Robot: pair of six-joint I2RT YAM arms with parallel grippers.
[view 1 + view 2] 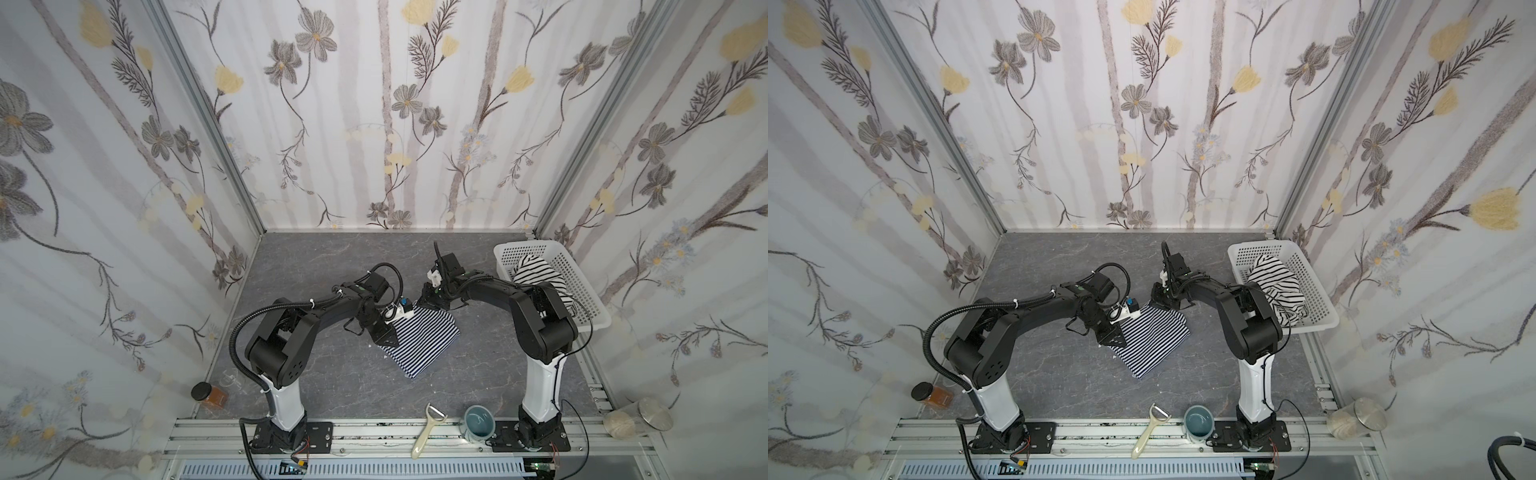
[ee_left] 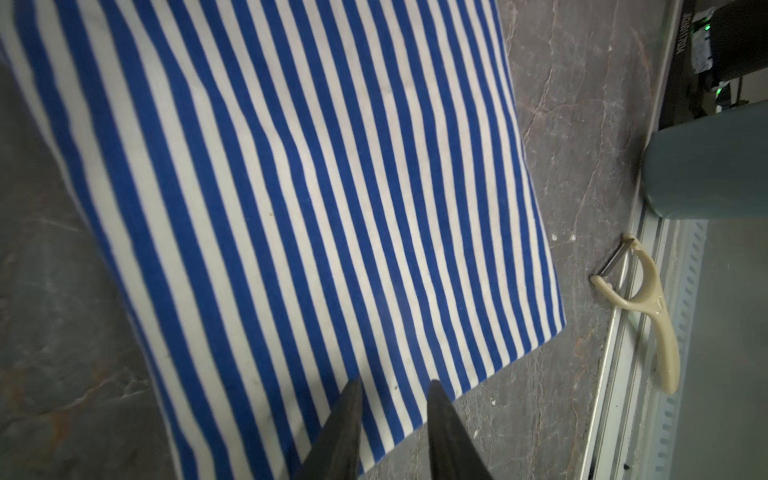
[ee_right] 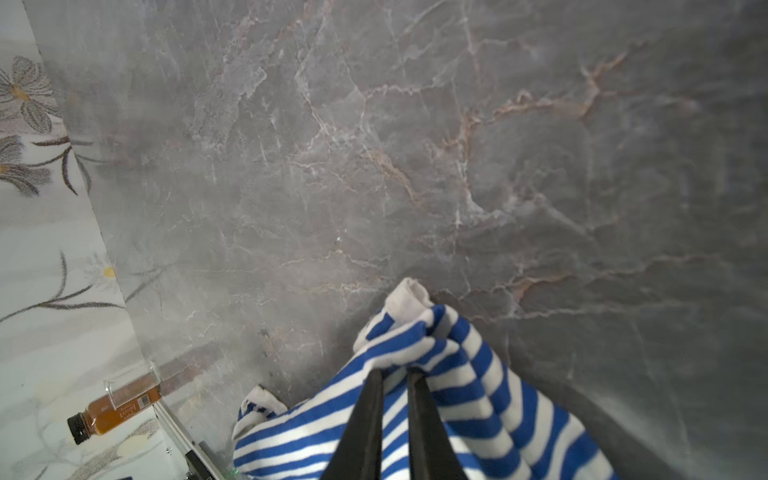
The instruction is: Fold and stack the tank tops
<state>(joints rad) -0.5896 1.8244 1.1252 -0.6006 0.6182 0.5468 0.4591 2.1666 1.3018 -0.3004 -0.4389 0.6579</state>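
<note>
Grey marble tabletop (image 1: 332,266) under navy-striped tank top (image 1: 419,336); amber bottle (image 3: 112,411), label illegible.

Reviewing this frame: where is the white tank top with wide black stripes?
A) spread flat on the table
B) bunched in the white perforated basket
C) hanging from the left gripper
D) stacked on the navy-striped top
B: the black-striped tank top lies crumpled inside the white perforated basket; only the navy-striped tank top is on the table.
</note>
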